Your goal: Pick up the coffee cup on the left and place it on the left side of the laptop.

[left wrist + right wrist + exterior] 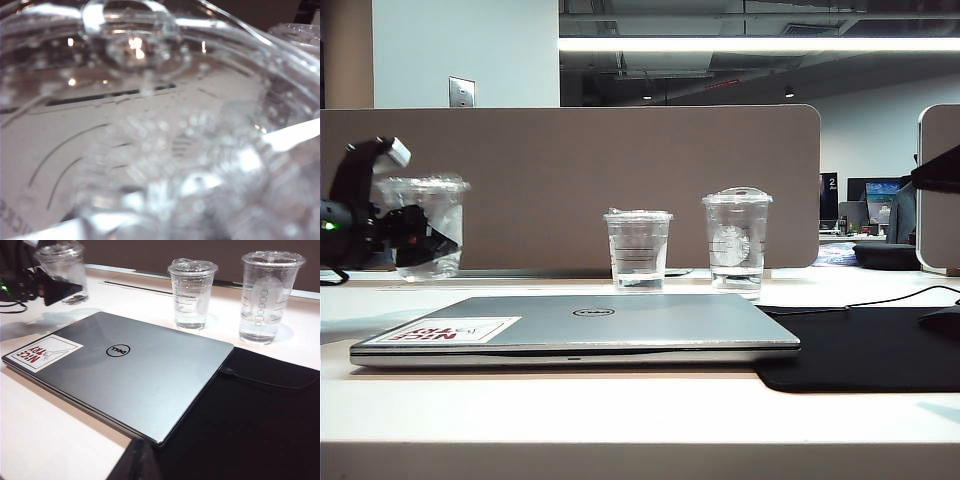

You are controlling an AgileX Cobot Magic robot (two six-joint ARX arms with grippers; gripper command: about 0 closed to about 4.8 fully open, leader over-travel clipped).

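1. The closed laptop lies nearest the exterior camera, its "NICE TRY" sticker at the left corner.
2. Behind that corner, the left gripper clamps the coffee cup, upright and seemingly lifted off the table; the drop spot lies below, left of the laptop.
3. The right gripper is at the far right edge, so the left arm is nearer.

lid of the laptop: I read the round "DELL" logo at its middle | white sticker on the laptop's corner: red "NICE TRY" | tallest cup: round logo on its side, too faint for me to read | dark panel far behind: white "2"
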